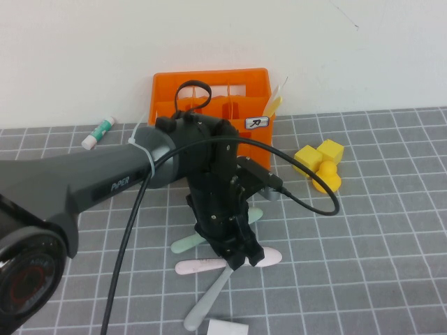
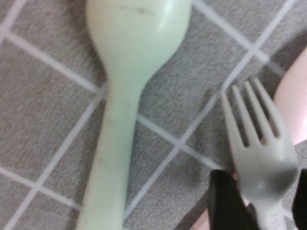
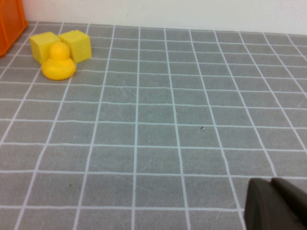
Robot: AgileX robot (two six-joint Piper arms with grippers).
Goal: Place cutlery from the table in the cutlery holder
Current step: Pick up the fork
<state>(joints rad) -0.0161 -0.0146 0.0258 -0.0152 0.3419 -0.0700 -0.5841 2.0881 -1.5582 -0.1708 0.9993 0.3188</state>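
Cutlery lies in a loose pile toward the near edge of the grey gridded table (image 1: 391,230). That table carries everything, and at its far edge, against the white wall, stands the bright orange plastic cutlery holder (image 1: 167,94), a divided crate with a white black-lettered label showing on its front and pale yellow-white sticks (image 1: 274,105) leaning out of its right compartment. The dark left arm reaches in from the near left corner, and the left gripper (image 1: 241,255) is down over the pile. In the left wrist view its black fingers (image 2: 225,201) stand either side of the neck of the grey-blue plastic fork (image 2: 261,163), one of them touching it; whether they actually clamp it I cannot tell. The fork's handle points toward the near edge. Beside it lies the mint-green plastic spoon (image 2: 129,72), flat on the table, and the pale pink plastic spoon (image 1: 202,266) lies across under the gripper. Near the right of the holder sit a yellow rubber duck (image 3: 58,64) and two yellow cubes (image 3: 76,44), touching. A white-and-green tube (image 1: 98,132) lies near the far left. A white card (image 1: 227,328) sits at the near edge. The right gripper (image 3: 278,206) shows only as a dark tip above the table's right part, well apart from the cutlery.
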